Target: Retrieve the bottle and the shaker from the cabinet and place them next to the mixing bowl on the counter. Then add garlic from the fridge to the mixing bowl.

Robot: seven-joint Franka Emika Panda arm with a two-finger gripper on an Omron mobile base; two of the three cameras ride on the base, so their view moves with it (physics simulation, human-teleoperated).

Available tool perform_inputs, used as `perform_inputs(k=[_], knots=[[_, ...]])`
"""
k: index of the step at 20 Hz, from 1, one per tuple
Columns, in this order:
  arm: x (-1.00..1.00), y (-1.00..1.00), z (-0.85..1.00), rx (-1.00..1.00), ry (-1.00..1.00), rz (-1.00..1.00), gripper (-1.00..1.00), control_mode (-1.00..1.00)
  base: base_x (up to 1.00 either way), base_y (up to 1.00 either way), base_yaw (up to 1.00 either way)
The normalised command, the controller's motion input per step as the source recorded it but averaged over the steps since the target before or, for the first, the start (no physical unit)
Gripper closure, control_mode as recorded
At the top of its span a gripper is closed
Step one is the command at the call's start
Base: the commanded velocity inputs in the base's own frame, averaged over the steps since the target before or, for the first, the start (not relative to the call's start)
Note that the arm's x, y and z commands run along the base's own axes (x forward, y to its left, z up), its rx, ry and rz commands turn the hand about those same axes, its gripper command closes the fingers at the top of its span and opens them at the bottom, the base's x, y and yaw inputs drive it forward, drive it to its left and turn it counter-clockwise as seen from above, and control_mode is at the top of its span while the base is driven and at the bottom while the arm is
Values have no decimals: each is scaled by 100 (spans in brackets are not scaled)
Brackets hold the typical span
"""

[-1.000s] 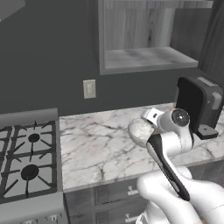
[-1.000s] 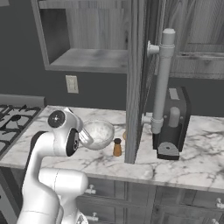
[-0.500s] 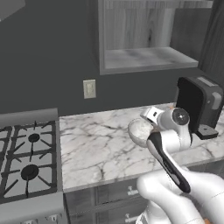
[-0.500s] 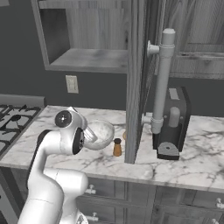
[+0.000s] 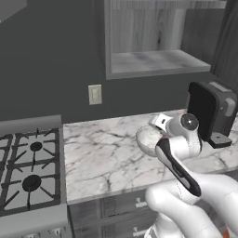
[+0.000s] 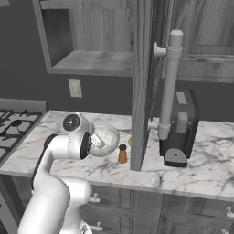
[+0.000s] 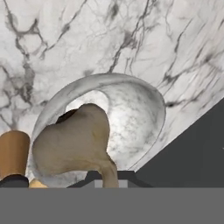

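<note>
In the hand view, the pale tan garlic [image 7: 74, 142] hangs close to the camera, and my gripper [image 7: 107, 177] is shut on its lower end. Right below it lies the round whitish mixing bowl [image 7: 135, 109] on the white marble counter [image 7: 52, 39]. The orange-brown shaker [image 7: 13, 153] with its dark cap stands beside the bowl's rim. From the right base view, the bowl [image 6: 109, 137] sits in front of my wrist, with the shaker [image 6: 122, 154] next to it and a sliver of the golden bottle [image 6: 130, 142] behind the cabinet's [image 6: 91, 61] open door. The fridge is out of view.
The open grey cabinet door [image 6: 139, 91] hangs down over the counter just right of the bowl. A black coffee machine [image 6: 180, 130] stands further right. A gas stove [image 5: 28, 167] lies at the left, and a wall socket [image 5: 95, 94] is on the dark wall.
My arm has edged slightly toward the bowl. The gripper has stayed shut on the garlic.
</note>
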Motion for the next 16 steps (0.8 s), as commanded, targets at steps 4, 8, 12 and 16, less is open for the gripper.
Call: perform_inputs(k=[4,8,12,16], knots=[[25,0,-36,-4,0,1,100,-100,0,0,0],[29,6,-42,-7,0,1,100,-100,0,0,0],[28,14,-44,-9,0,0,100,-100,0,0,0],[22,13,-43,-9,0,0,100,-100,0,0,0]])
